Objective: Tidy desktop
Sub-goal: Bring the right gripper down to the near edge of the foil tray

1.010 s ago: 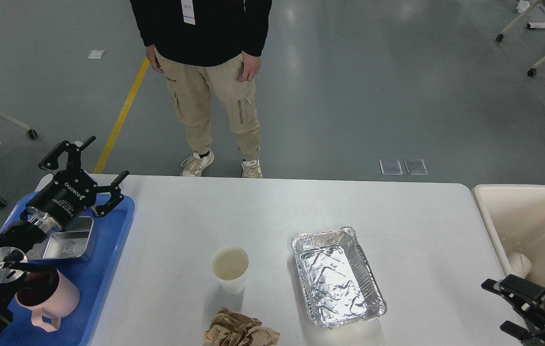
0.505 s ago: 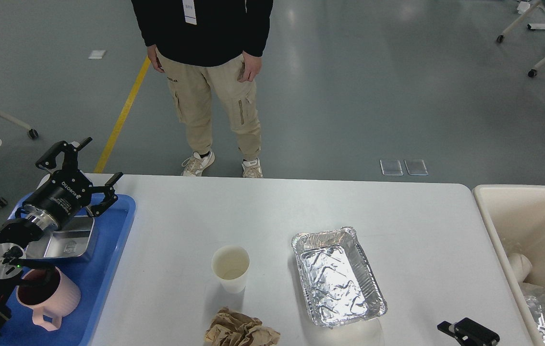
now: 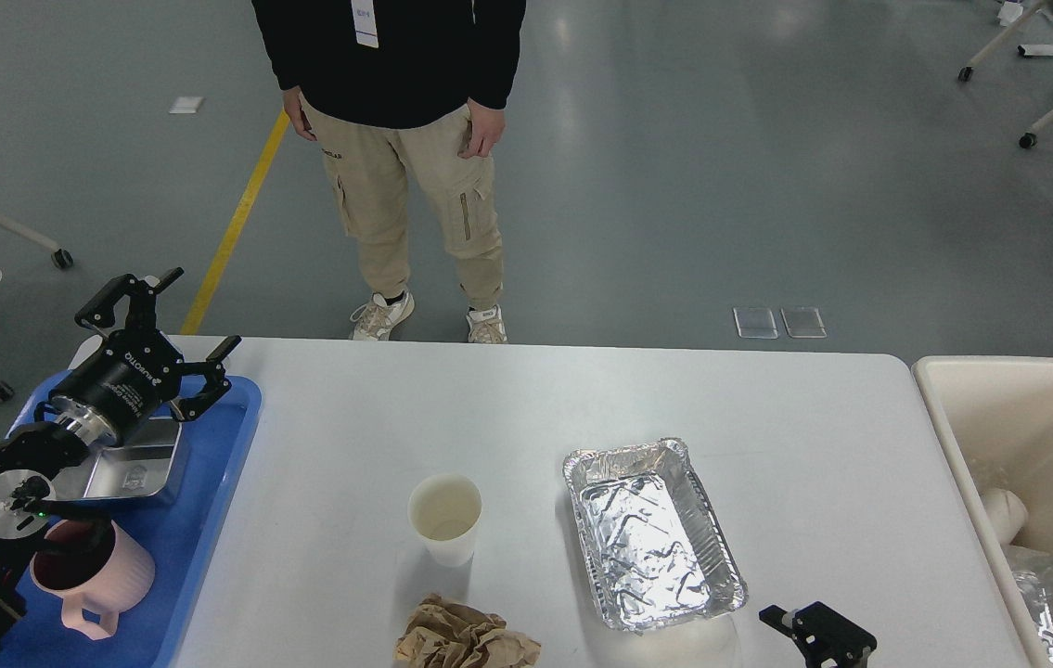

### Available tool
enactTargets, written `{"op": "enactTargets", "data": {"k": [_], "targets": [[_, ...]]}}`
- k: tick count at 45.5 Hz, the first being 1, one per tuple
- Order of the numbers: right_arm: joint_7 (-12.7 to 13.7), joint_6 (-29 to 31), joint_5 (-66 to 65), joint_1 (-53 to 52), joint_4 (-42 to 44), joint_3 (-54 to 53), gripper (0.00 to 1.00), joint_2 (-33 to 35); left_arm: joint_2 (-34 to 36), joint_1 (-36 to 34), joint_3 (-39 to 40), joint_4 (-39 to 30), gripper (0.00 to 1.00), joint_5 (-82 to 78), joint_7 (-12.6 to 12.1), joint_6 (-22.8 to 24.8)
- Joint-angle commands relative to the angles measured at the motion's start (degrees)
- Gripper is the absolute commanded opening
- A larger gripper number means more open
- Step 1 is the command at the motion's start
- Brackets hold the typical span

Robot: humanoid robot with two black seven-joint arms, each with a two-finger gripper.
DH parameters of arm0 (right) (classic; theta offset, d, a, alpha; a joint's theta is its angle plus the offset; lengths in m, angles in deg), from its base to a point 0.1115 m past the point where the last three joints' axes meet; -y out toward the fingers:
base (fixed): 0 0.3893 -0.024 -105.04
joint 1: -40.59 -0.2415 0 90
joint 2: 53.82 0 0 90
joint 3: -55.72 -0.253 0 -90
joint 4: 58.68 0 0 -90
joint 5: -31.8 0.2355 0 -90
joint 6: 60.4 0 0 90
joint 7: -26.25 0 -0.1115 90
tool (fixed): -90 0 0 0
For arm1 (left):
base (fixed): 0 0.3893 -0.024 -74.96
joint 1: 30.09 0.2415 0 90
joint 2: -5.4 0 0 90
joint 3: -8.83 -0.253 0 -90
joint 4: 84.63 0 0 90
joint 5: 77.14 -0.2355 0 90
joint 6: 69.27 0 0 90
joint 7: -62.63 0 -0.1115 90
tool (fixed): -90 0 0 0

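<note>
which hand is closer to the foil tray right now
The right. The right hand sits at the bottom edge just right of the foil tray, near its front corner. The left hand hangs open far to the left, over the blue tray.

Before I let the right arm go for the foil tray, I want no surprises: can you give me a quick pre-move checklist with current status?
1. Foil tray empty and upright: ok.
2. Right tool near the tray, just right of its near corner: ok.
3. Right tool open: ok.
4. Left tool open, out of the way over the blue tray: ok.
5. Paper cup clear of the foil tray: ok.
6. Beige bin has room: ok.
</note>
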Motion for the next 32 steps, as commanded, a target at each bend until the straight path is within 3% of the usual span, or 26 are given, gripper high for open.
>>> {"op": "enactTargets", "data": {"k": [1,16,32], "targets": [[-0.01,0.01,-0.05,-0.77,0.04,-0.40,1.00,-1.35,-0.04,0.14,0.00,0.00,0.97,-0.09,0.04,0.00],[-0.19,0.36,-0.22,-2.53,1.01,0.22,1.00,-7.77,0.04,0.14,0.00,0.00,0.97,-0.09,-0.05,-0.44],[-1.24,0.10,-5.58,-4.81,7.42,0.57,1.00,-16.91,0.83,0.32,0.00,0.00,0.97,0.00,0.04,-0.53]]}}
